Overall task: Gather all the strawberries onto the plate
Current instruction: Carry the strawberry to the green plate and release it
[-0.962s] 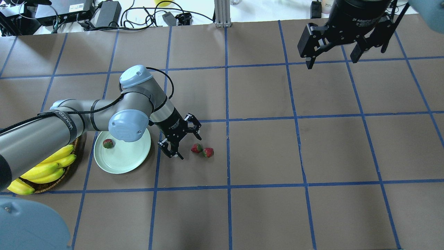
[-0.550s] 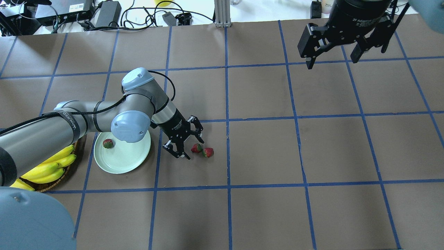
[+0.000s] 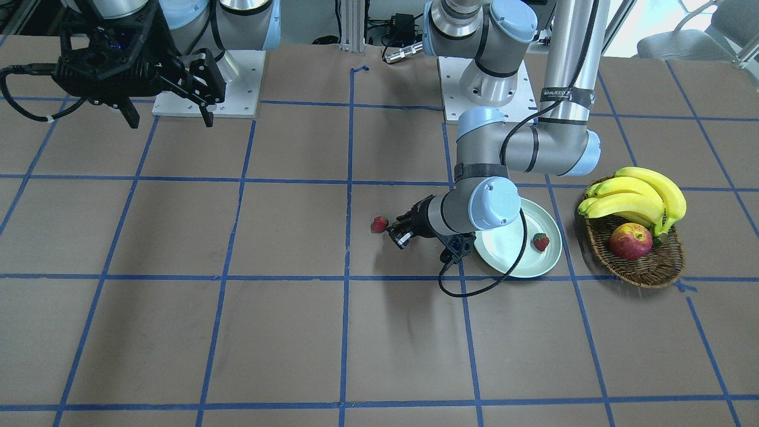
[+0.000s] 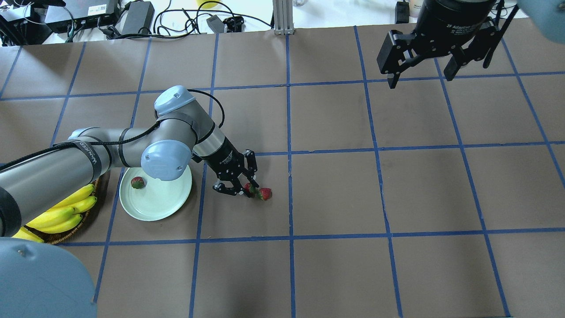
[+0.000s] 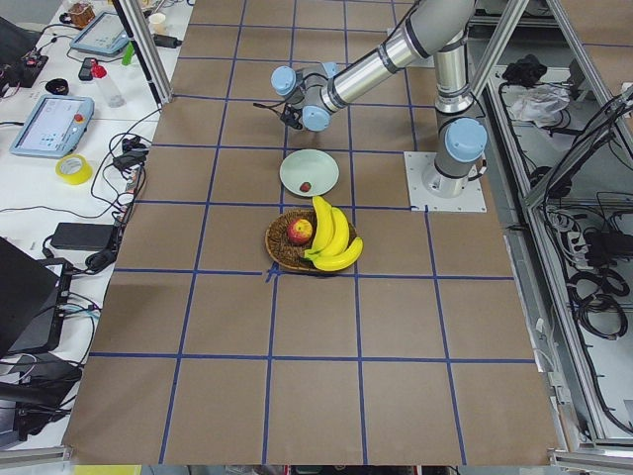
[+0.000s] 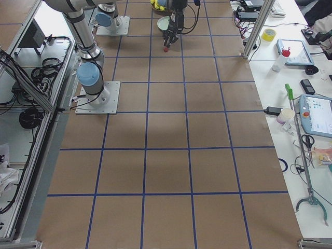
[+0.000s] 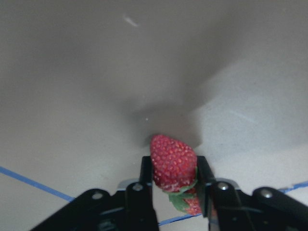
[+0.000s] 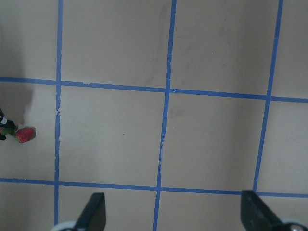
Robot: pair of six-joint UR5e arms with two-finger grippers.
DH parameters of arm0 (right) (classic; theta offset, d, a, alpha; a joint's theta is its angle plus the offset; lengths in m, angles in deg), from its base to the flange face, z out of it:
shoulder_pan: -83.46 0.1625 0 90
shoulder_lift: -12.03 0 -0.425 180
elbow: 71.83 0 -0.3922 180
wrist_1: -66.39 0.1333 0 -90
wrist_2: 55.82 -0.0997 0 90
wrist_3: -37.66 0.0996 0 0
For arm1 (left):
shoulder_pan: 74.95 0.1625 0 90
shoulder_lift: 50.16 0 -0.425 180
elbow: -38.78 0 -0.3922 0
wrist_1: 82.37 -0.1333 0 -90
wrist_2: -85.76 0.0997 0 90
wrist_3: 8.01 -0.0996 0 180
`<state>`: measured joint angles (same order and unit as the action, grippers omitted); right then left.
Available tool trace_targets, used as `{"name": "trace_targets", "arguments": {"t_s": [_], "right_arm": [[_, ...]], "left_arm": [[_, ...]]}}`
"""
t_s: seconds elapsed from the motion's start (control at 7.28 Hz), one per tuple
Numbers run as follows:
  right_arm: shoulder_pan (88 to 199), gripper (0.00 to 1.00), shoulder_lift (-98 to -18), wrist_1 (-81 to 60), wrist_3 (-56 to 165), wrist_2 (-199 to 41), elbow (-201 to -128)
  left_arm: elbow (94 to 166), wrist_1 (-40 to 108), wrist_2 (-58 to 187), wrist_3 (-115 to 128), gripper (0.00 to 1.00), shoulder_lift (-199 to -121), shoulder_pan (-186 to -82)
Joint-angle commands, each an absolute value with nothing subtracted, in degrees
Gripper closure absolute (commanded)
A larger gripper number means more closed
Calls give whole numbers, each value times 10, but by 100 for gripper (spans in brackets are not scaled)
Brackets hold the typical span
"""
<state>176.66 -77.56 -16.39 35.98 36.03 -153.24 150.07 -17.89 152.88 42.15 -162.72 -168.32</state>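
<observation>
Three strawberries matter here. One strawberry on the plate [image 4: 137,182] is home already, lying toward the rim of the mint-green plate [image 4: 163,204]. The near strawberry [image 4: 249,189] and the far strawberry [image 4: 265,193] lie on the brown tabletop [image 4: 335,194] just beside the plate, so close together that they look to be touching. We judge the step in hand to be the grasp of the near one, and doing it well means taking that berry alone. We should squeeze only enough to hold a soft, rounded fruit, then lift straight up before swinging toward the plate so the neighbour is not dragged or rolled. We should set it down low over a bare part of the plate, away from the rim. The left pincer [image 4: 248,188] is low at the tabletop, narrowed to about a berry's width and, as far as we can tell, clenched on the near strawberry. In the left wrist view red fruit fills the gap between its fingertips [image 7: 146,169], both of which seem to touch it. More red and a green cap show behind, toward the palm, and we cannot tell whether the far berry is caught as well. The right pincer [image 4: 419,79] hangs splayed wide and empty, well apart over the far side.
</observation>
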Motion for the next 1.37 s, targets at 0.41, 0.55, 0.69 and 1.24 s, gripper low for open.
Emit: {"name": "trace_targets", "arguments": {"t_s": [0.41, 0.55, 0.69, 1.24], "right_arm": [[1769, 0, -774, -164, 359, 359, -1533], [1769, 0, -774, -164, 359, 360, -1533], [1769, 0, -773, -165, 359, 360, -1533], [1769, 0, -773, -165, 359, 360, -1533]], "left_arm": [[1371, -42, 1746, 277, 100, -1603, -1617], [1377, -30, 1747, 216, 100, -1598, -1580], [1381, -1, 1784, 180, 100, -1595, -1551], [1420, -2, 1801, 138, 6, -1600, -1524]]}}
